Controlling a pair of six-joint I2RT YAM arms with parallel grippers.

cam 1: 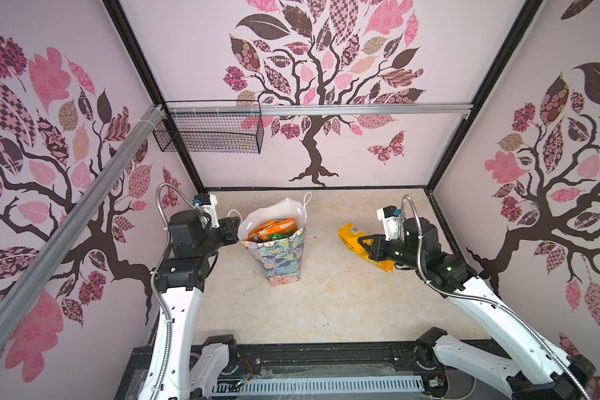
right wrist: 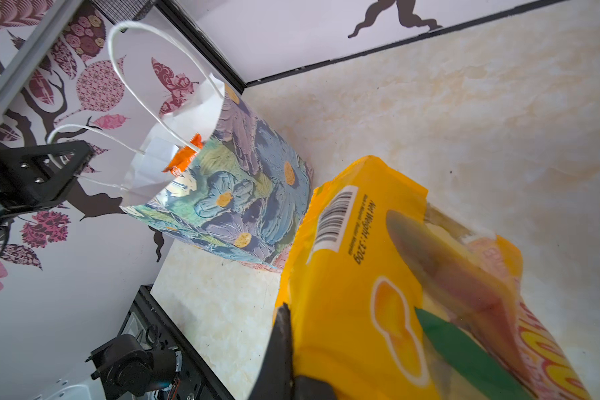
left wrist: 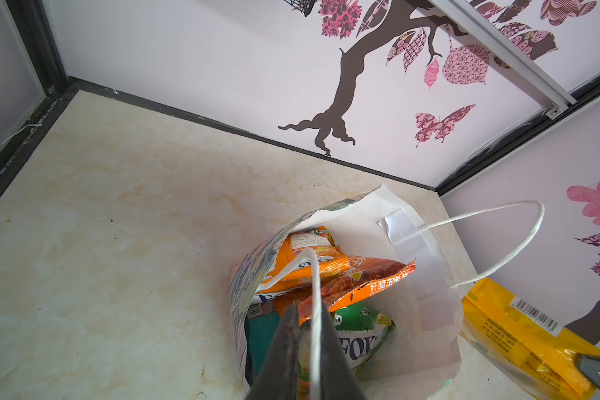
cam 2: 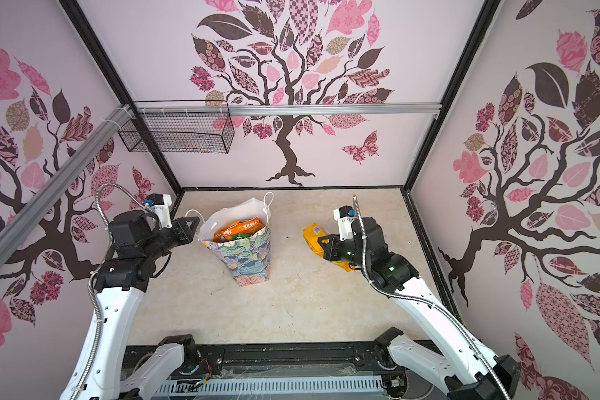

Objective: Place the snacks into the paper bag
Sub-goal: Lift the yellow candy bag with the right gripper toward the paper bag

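Left end effector (left wrist: 307, 313) pinches paper bag handle (left wrist: 315, 277); right end effector (cam 1: 362, 242) clamps yellow snack (cam 1: 349, 232).

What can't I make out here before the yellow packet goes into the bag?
1. Packets deep in the tall floral paper bag: in both top views and the left wrist view, its walls and the orange crinkly packet on top hide them.
2. Full outline of the yellow plastic snack packet: the right hand covers its middle in both top views, and the right wrist view's edge cuts it off.
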